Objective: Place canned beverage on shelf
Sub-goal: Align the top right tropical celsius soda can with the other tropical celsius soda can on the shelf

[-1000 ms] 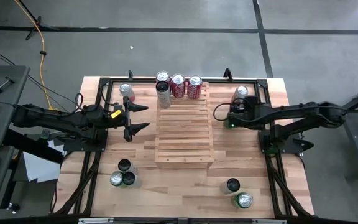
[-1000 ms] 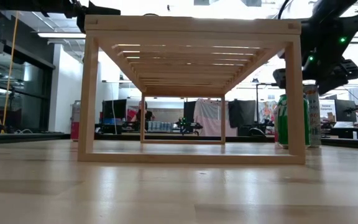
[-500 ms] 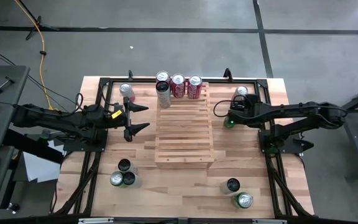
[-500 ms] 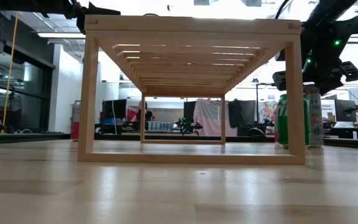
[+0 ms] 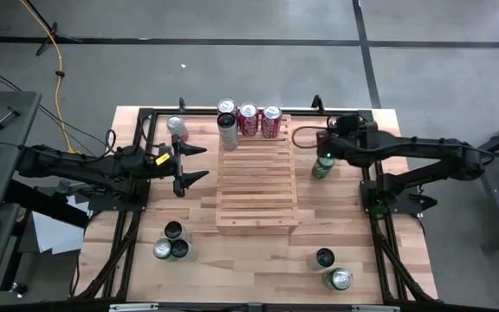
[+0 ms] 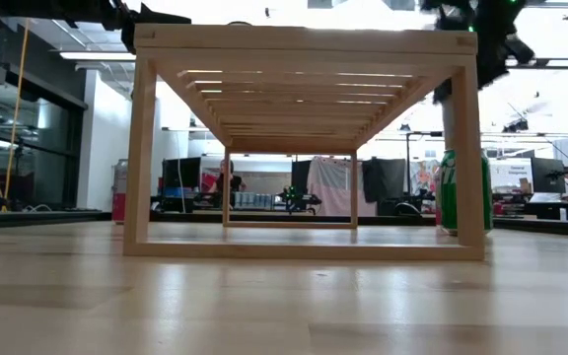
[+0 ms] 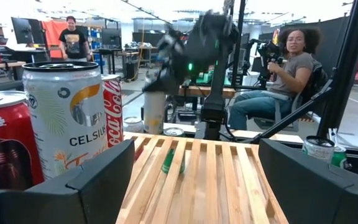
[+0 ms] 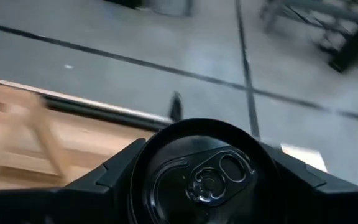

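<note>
The shelf (image 5: 257, 173), a light-wood slatted rack, stands mid-table with several cans along its far edge (image 5: 248, 117). My right gripper (image 5: 333, 132) is shut on a silver can (image 7: 154, 112) and holds it in the air just past the shelf's far right corner. The can's top (image 8: 207, 174) fills the right wrist view. A green can (image 5: 320, 166) stands on the table below and nearer. My left gripper (image 5: 199, 164) is open and empty at the shelf's left side, facing across its top (image 7: 191, 180). My right gripper pinches the silver can between its two fingers (image 8: 114, 177), one on each side of the can just under the rim (image 8: 140, 183). The fingers slant down, nearer level than straight down. The can hangs upright below them, clear of the table and higher than the shelf's top.
A can (image 5: 176, 126) stands on the table left of the shelf's far end. Three cans (image 5: 171, 244) stand near the front left and two (image 5: 332, 269) near the front right. A black frame (image 5: 145, 117) runs along the table's edges. People sit beyond the table.
My right gripper has risen and gone toward the table's far edge. The silver can that stood behind the green can has gone up with it off the table. The green can, earlier under the arm, now shows uncovered.
</note>
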### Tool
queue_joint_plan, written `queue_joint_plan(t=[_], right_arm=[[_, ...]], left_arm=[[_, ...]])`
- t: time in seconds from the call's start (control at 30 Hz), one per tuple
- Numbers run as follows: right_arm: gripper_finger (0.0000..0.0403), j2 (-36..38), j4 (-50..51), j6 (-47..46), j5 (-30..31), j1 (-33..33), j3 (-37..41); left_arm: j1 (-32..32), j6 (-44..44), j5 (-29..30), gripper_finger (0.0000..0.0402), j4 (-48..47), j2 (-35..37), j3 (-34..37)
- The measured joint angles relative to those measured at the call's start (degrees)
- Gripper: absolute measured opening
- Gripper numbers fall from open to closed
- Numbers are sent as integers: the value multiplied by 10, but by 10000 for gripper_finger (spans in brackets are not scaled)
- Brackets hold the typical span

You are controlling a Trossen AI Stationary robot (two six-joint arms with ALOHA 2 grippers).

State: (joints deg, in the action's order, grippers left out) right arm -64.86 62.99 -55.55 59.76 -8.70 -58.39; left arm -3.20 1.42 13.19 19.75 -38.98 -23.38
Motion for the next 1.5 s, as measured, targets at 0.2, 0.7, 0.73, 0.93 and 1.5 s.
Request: queue_joint_plan(t=[0.2,0.7,0.73,0.93,1.5], right_arm=[[239,0,-29,155,-26,57,-119],[239,-93,-356,393,-112,204,-149],[239,-105,-368,402,-118,203,-153],[239,-177,-385,429,-166,185,-198],[239,-230,-325,419,-233,169,-266]], left_arm=[[0,9,0,335,-2,0,0],[0,0,0,335,7,0,0],[0,0,0,335,8,0,0],[0,-1,0,335,7,0,0],[0,10,0,335,-4,0,0]])
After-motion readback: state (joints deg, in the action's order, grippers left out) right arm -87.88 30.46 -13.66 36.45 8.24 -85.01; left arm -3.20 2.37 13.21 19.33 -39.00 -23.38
